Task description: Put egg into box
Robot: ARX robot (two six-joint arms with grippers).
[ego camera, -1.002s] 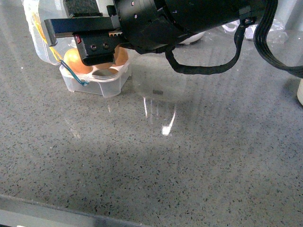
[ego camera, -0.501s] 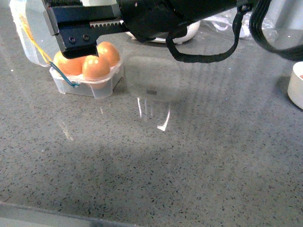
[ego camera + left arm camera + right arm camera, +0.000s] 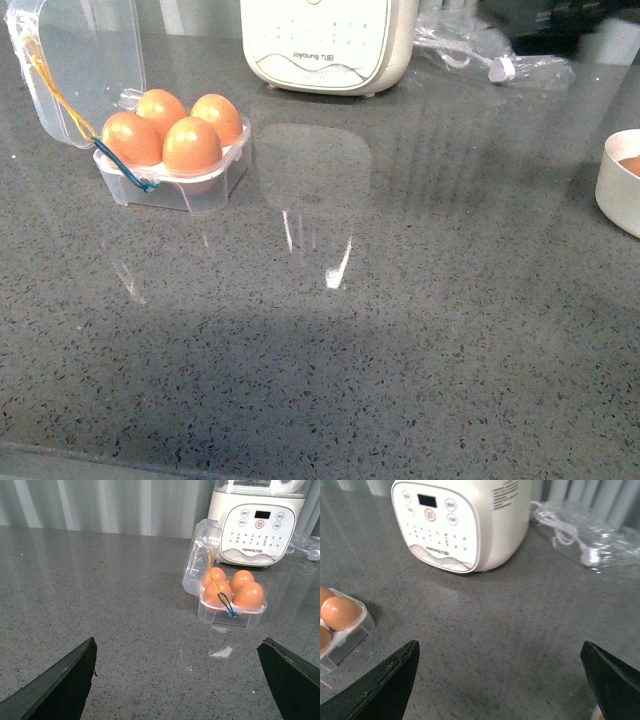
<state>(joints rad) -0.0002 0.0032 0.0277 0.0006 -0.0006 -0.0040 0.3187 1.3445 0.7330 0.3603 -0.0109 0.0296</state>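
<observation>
The clear plastic box point(image 3: 205, 195) stands at the far left of the counter with its lid point(image 3: 75, 60) swung open. Orange-brown eggs fill its cups; the egg point(image 3: 191, 145) in the near cup sits free of any gripper. Yellow and blue elastic loops hang at the hinge side. Only my right gripper shows at the top right of the front view. My left gripper point(image 3: 178, 641) is open and empty above bare counter, well short of the box point(image 3: 231, 616). My right gripper point(image 3: 499, 643) is open and empty, with the box point(image 3: 350, 630) and parts of three eggs off to one side.
A white kitchen appliance point(image 3: 328, 45) stands behind the box. A clear plastic bag with a white cable point(image 3: 490, 55) lies at the back right. A round white bowl point(image 3: 618, 190) sits at the right edge. The counter is grey speckled stone.
The right arm, which hung over the box, has drawn back to the top right of the front view. The near cup, empty a second ago, now holds an egg.
</observation>
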